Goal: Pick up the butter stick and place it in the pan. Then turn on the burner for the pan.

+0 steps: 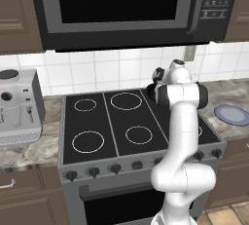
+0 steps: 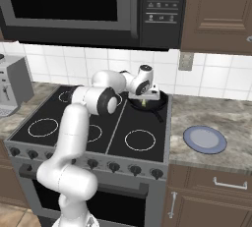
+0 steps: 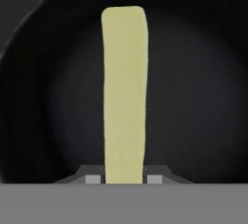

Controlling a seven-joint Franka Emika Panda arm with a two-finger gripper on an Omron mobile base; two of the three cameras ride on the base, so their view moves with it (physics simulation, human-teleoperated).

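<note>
Arm is reaching from the stove's front across to the back right burner, its tool [image 2: 143, 104] pointing down over the pan [image 2: 157, 104] and clamping the butter stick [image 3: 124, 92] between closed fingers [image 3: 93, 177]. Dark pan floor is ringing the stick on every side, rim well apart. Stick is showing pale yellow, long and narrow.

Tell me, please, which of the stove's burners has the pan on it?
The back right burner: the pan sits there under the gripper, which holds the butter stick. The other burners show bare white rings on the stove.
</note>
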